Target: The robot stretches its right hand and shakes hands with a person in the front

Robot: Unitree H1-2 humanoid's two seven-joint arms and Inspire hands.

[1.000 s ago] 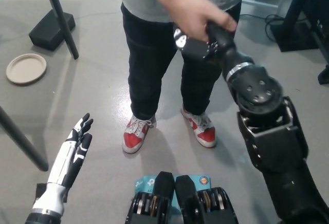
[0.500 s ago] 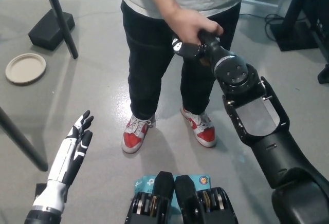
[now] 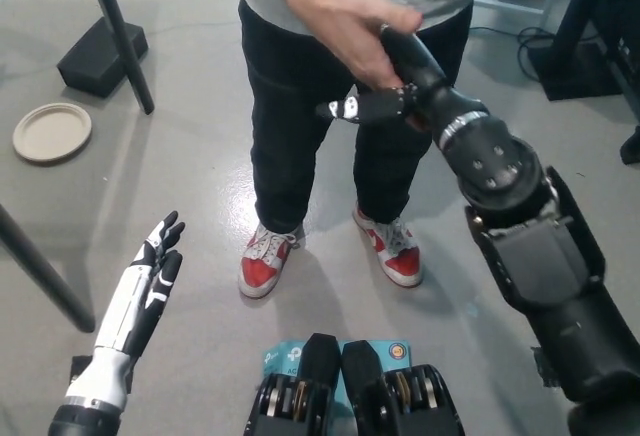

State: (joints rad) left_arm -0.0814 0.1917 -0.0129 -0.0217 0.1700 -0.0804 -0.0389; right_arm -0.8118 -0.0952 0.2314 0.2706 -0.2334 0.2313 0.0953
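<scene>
Directly ahead on the grey concrete floor (image 3: 200, 176) stands a person in a grey shirt, black trousers (image 3: 290, 126) and red-and-white sneakers (image 3: 262, 261). Reaching up from the lower right, the robot's black right hand (image 3: 385, 81) is clasped in the person's hand (image 3: 350, 26), which wraps over it from above. Low at the left, the white left hand (image 3: 145, 291) rests with fingers straight and slightly apart, holding nothing. Farther left lies a round beige paper plate (image 3: 52, 133).

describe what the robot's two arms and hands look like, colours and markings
The left hand is white with black fingers and black patches, on a white forearm ending in a silver and black cuff. The right hand is black with small white marks, joined by a silver ring to a bulky black arm with a round bolted joint and boxy grey-panelled segments.
</scene>
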